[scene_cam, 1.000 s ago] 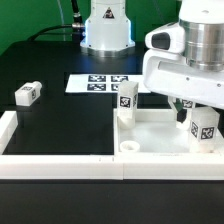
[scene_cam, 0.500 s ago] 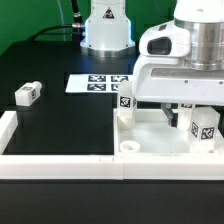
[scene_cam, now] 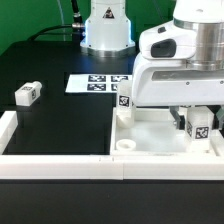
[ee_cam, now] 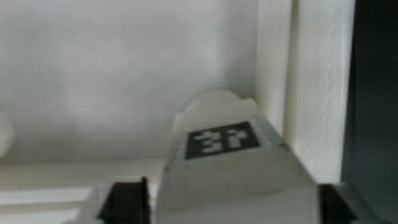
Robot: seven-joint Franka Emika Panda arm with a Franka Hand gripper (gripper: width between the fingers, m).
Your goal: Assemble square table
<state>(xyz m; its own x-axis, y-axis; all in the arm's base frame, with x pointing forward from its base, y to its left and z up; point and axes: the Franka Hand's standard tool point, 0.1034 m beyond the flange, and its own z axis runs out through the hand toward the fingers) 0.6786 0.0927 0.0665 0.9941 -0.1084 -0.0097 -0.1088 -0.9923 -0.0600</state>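
Wrist view: gripper (ee_cam: 221,205) closing around tagged table leg (ee_cam: 228,150) upright over square tabletop (ee_cam: 107,90), near raised rim. Exterior view: another leg (scene_cam: 27,93) lies loose, well apart.

Robotics lab: marker board (scene_cam: 97,82), black bench (scene_cam: 60,115)

Bright, even light (wrist view soft)

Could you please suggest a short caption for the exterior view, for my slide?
The tool closes around a tagged white leg over the square table top; another leg lies apart.
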